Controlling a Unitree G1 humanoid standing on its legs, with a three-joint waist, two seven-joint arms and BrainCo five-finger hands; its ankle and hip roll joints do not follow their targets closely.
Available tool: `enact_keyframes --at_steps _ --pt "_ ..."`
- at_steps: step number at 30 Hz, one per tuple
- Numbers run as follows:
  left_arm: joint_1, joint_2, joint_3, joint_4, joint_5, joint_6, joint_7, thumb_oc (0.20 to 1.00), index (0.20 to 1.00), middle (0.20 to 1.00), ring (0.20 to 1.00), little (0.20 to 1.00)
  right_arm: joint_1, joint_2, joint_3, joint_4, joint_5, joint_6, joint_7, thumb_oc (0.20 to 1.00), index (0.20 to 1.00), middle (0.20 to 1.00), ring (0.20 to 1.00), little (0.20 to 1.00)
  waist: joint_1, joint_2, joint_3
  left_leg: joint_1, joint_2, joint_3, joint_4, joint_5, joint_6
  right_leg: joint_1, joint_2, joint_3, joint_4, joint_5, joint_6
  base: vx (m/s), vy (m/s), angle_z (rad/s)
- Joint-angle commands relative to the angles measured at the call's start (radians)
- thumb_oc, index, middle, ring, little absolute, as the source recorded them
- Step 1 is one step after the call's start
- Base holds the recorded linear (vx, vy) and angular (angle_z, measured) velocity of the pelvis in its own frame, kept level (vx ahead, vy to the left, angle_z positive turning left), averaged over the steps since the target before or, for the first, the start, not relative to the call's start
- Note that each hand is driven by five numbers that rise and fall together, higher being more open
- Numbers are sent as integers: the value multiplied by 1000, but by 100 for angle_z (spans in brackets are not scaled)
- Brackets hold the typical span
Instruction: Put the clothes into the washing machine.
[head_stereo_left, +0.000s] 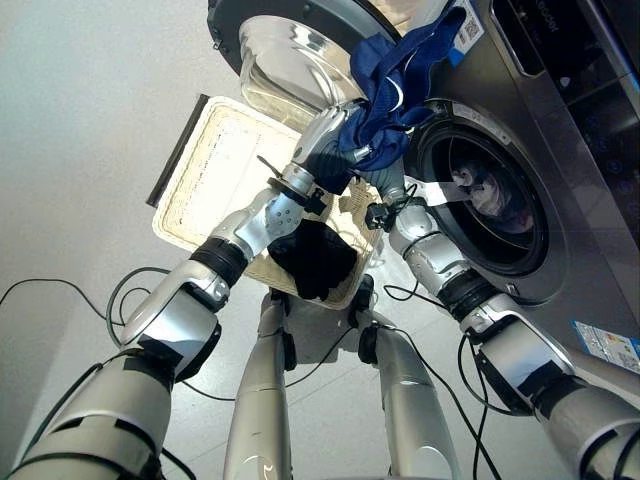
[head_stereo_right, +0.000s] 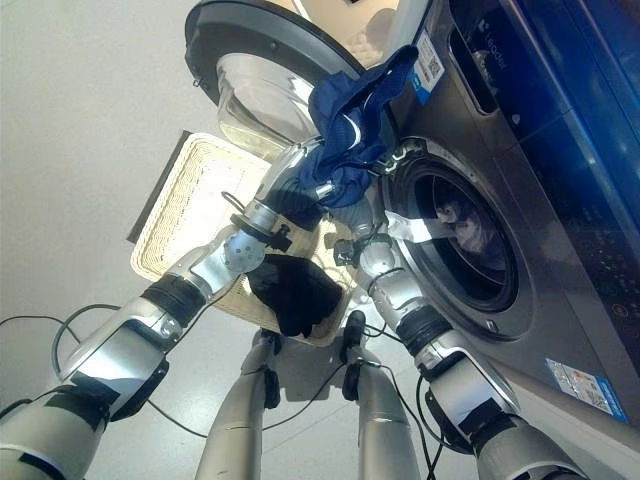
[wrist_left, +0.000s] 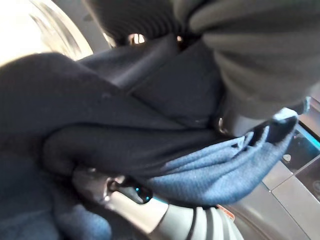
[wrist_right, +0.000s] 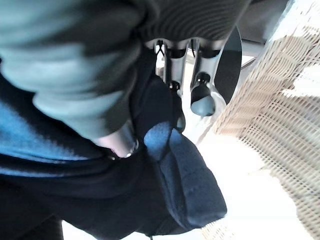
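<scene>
Both arms reach up in the left eye view, and between them a black garment (head_stereo_left: 315, 258) hangs over the near rim of the wicker basket (head_stereo_left: 215, 160), likely the next load. Past it the left hand (head_stereo_left: 322, 140) and right hand (head_stereo_left: 392, 185) meet under a bunched blue cloth (head_stereo_left: 400, 75), which rises above the fingers and drapes toward the washer (head_stereo_left: 560, 150); I judge it is being lifted to clear the drum mouth (head_stereo_left: 480, 200), where pale laundry already lies. Beyond the left hand, the door (head_stereo_left: 290, 60) stands wide, its glass bowl shiny. In the right eye view the cloth's folds wrap both hands, soft and limp, with a thin white trim. Seen from the left wrist, knit blue and darker folds cover the fingers, so I cannot tell their state. From the right wrist, silver fingers (wrist_right: 200, 85) are closed on the cloth, gripping it, woven basket just past them.
</scene>
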Motion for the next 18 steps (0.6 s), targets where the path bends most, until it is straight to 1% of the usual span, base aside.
enact_keyframes --at_steps 1,2,4,5,10,13,18 --pt "19 -56 -10 7 58 -29 19 1000 1000 1000 1000 1000 -70 3 -172 -117 32 -154 -67 200 200 200 200 200 17 22 -25 36 -22 88 68 -142 -43 -14 -32 -22 2 39 139 -6 7 -4" --pt "25 -57 -11 6 60 -29 22 1000 1000 1000 1000 1000 -63 6 -171 -115 37 -155 -73 200 200 200 200 200 17 22 -25 41 -22 88 71 -148 -44 -10 -32 -21 6 33 141 2 13 -5" --pt "24 -58 -9 12 84 -29 43 1000 1000 1000 1000 1000 -58 12 -175 -99 57 -159 -80 200 200 200 200 200 15 24 -25 36 -23 91 67 -142 -42 -14 -31 -21 -1 39 139 -17 30 -5" --pt "29 -58 -11 16 110 -32 66 1000 1000 1000 1000 1000 -44 17 -173 -78 64 -163 -90 200 200 200 200 200 13 26 -25 39 -25 93 68 -147 -44 -11 -30 -20 -1 35 140 -28 55 -7" --pt "44 -49 -26 18 138 -37 124 1000 1000 1000 1000 1000 -6 29 -149 -7 97 -214 -111 200 200 200 200 200 6 38 -25 39 -30 102 52 -143 -43 -16 -24 -14 -18 38 138 -23 50 -5" --pt "47 -49 -30 15 142 -33 146 1000 1000 1000 1000 1000 6 35 -139 13 91 -232 -126 200 200 200 200 200 3 45 -25 34 -33 106 43 -136 -42 -22 -19 -11 -28 43 136 -25 49 -10" --pt "55 -50 -29 15 151 -33 159 1000 1000 1000 1000 1000 21 40 -133 23 91 -243 -142 200 200 200 200 200 0 48 -25 39 -35 111 38 -138 -43 -20 -16 -8 -29 39 136 -3 18 -8"
